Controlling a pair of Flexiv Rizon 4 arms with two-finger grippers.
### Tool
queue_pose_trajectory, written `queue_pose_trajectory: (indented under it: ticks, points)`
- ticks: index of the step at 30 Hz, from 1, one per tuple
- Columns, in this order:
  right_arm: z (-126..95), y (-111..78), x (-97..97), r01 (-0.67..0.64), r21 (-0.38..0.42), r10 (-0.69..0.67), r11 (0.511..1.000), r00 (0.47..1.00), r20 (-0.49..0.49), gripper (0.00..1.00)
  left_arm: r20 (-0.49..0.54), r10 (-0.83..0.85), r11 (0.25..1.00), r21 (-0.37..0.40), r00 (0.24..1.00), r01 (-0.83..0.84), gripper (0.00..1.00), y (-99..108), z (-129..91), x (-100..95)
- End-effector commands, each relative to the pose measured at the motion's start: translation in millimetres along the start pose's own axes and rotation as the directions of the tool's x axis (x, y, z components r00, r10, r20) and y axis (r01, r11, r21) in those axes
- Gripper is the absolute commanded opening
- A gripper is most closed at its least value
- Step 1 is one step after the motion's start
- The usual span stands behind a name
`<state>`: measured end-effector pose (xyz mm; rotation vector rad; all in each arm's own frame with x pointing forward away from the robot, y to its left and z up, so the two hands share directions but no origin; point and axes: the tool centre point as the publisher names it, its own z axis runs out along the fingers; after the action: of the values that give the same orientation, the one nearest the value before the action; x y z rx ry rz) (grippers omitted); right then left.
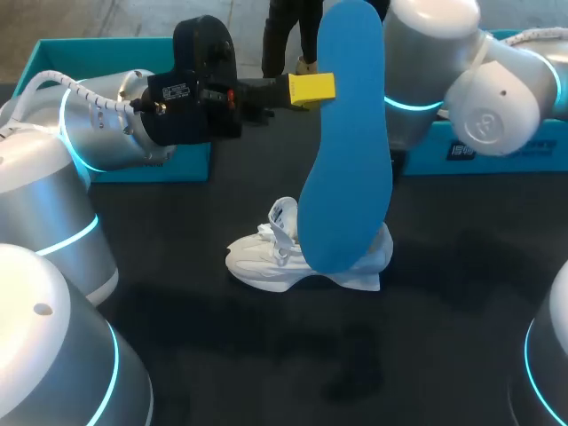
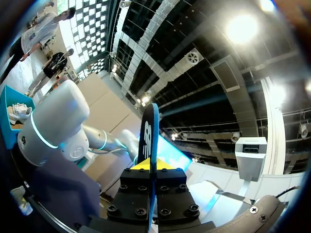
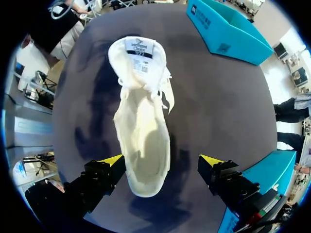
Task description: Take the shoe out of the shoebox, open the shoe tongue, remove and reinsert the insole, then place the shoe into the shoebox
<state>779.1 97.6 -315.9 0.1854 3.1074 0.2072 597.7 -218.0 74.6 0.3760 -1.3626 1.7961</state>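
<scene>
A white shoe (image 1: 293, 262) stands on the dark table near the middle. High above it hangs a blue insole (image 1: 346, 142), held upright with its lower end in front of the shoe. My left gripper (image 1: 311, 89) is shut on the insole's edge. In the left wrist view the insole (image 2: 149, 128) runs edge-on between the yellow tips of the left gripper (image 2: 151, 165). My right gripper (image 3: 163, 161) hovers open above the shoe (image 3: 141, 121), its fingers on either side of the heel end without touching it. The tongue (image 3: 138, 51) is folded back and the shoe's inside is bare.
A teal shoebox (image 1: 124, 164) stands at the back left behind my left arm. Another teal box part (image 1: 497, 151) is at the back right under my right arm. In the right wrist view one teal box (image 3: 228, 29) is beyond the shoe's toe and another (image 3: 265, 170) lies beside the gripper.
</scene>
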Motion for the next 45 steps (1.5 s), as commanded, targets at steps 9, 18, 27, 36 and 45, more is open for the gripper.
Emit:
queue_pose_trajectory:
  ticks: [9,18,27,36,45]
  points:
    - [43.0,17.4,-8.5,-0.080,0.059,0.080,0.995,0.997,0.002,0.56,0.005,0.001,1.000,0.008,1.000,-0.001,0.00,0.9,5.2,1.4]
    - [54.5,17.0,-10.6,-0.083,0.074,0.084,0.994,0.996,-0.019,0.43,0.005,0.001,1.000,0.008,1.000,-0.001,0.00,0.9,5.2,1.4]
    - [68.2,16.8,-8.6,-0.070,0.067,0.073,0.995,0.996,-0.043,0.42,0.005,0.001,1.000,0.008,1.000,-0.001,0.00,0.9,5.2,1.4]
    - [80.5,15.4,-7.2,-0.073,0.062,0.077,0.995,0.995,-0.066,0.30,0.005,0.001,1.000,0.008,1.000,-0.001,0.00,0.9,5.2,1.4]
    - [84.3,15.6,-2.2,-0.079,0.061,0.084,0.995,0.993,-0.088,0.00,0.005,0.001,1.000,0.008,1.000,-0.001,0.00,0.9,5.2,1.4]
